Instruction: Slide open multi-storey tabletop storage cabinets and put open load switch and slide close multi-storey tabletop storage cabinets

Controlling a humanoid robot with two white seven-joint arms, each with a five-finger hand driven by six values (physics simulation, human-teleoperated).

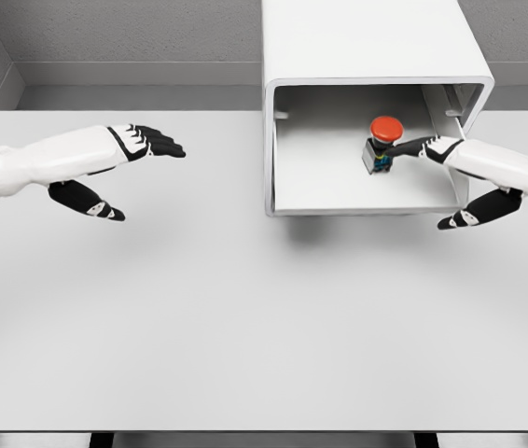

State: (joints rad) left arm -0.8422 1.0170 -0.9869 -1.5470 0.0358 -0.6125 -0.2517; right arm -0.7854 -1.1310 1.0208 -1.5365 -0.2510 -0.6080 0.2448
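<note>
Now the load switch (383,142) is touched in the open drawer (357,191) by the right hand (420,147); it should be left upright during withdrawal.

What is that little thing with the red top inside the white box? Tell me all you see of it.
The load switch is a small push-button: a round red cap on a dark, boxy body. It stands upright on the floor of the open white cabinet drawer, toward its right side. The right hand reaches in, fingertips touching its body.

switch (382,142) sits in the open drawer (339,191), seemingly touching the right hand (432,149).
</note>
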